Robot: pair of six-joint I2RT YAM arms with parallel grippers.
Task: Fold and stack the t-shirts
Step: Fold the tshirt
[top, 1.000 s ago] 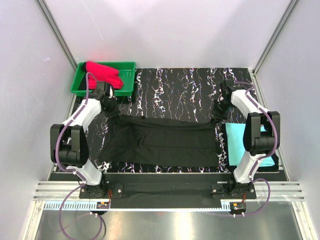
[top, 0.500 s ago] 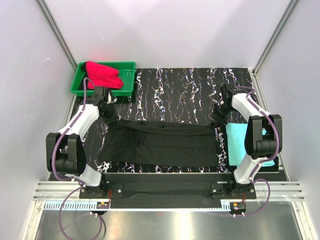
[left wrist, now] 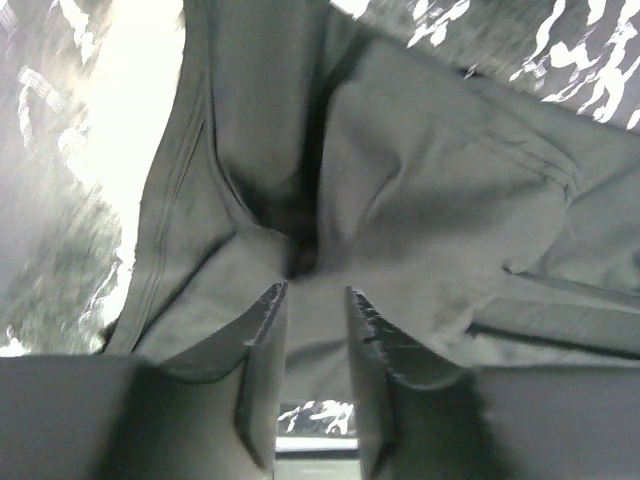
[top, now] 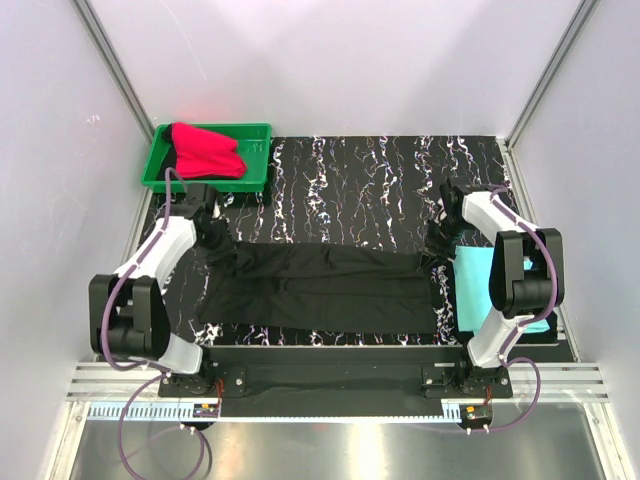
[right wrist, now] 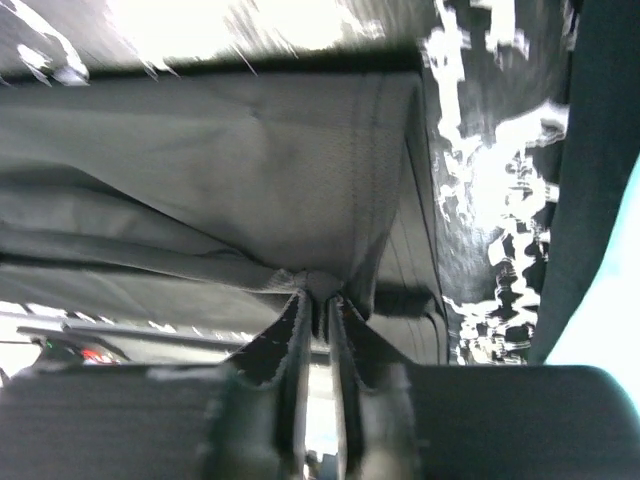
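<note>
Across the table (top: 360, 175) lies the black shirt (top: 325, 290); the right claw (top: 435, 244) pinches its 2 o'clock corner, the left claw (top: 222, 246) at 10 o'clock gapes, empty.

Black t-shirt (top: 320, 290) lies folded lengthwise mid-table (creased), turquoise t-shirt (top: 472, 285) flat at right, red t-shirt (top: 205, 150) bunched far-left.

Black t-shirt (top: 320, 290) flat on marbled table (top: 360, 180)

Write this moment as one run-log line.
black t-shirt: spread mid-table | left gripper: open, at its left corner | right gripper: pinching its right edge | red t-shirt: in green tray
</note>
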